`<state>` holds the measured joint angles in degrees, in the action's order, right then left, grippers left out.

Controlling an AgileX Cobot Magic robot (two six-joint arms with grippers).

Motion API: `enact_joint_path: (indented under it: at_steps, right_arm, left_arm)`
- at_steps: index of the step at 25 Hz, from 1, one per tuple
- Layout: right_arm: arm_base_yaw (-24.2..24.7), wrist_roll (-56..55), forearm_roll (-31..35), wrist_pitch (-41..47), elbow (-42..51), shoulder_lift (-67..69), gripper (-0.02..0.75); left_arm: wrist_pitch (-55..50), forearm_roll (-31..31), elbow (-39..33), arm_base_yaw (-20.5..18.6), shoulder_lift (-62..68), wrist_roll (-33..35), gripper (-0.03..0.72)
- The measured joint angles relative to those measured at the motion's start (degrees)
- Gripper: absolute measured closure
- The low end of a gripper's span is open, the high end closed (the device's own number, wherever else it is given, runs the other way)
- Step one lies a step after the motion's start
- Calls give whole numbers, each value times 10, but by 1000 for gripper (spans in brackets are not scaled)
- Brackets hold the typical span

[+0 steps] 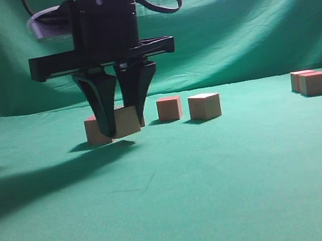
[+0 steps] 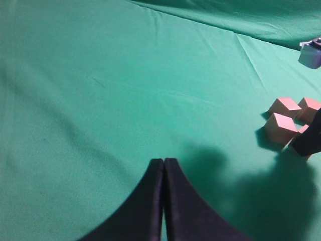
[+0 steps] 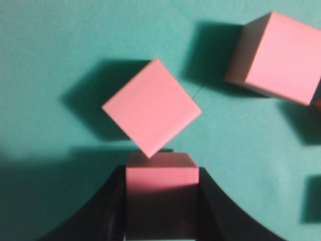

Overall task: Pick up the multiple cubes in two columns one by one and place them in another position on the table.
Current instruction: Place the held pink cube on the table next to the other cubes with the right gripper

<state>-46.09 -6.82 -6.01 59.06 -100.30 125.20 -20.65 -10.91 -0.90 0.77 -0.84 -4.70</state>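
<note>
A: From the exterior view, where's the held cube (image 1: 125,122) against the right gripper (image 1: 124,126)?

B: Clamped between its two black fingers, low down at their tips. It looks just clear of the counter (image 1: 175,204), with a shadow under it. A second cube (image 1: 93,132) sits right behind and to the left of the held one, and two more stand off to its right. A further group (image 1: 314,82) lies well apart, far to the right of the held cube.

A: And the left wrist view?

B: The left gripper (image 2: 164,165) has its fingers pressed together on nothing, over bare cloth. The cluster of cubes (image 2: 281,125) lies well off to its right, so the right arm is plainly the nearer one.

A: The right wrist view?

B: The held cube (image 3: 161,175) fills the gap between the fingers, faces square to them. Just beyond it, a neighbour cube (image 3: 150,105) sits turned corner-on, its near corner almost meeting the held one. Whether they touch, I can't tell.

A: So the move turns on?

B: My guess is lowering it straight down, beside that neighbour, to place it there.
</note>
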Motion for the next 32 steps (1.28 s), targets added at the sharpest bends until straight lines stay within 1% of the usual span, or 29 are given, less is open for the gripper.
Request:
enact_joint_path:
  at_steps: [11, 30, 32]
  right_arm:
    - [0, -22, 0, -10, 0, 0, 456]
    - [0, -25, 0, -4, -1, 16, 456]
    - [0, -25, 2, -2, -1, 18, 364]
  left_arm:
    - [0, 0, 0, 0, 0, 0, 688]
    - [0, 0, 0, 0, 0, 0, 688]
    - [0, 0, 0, 0, 0, 0, 688]
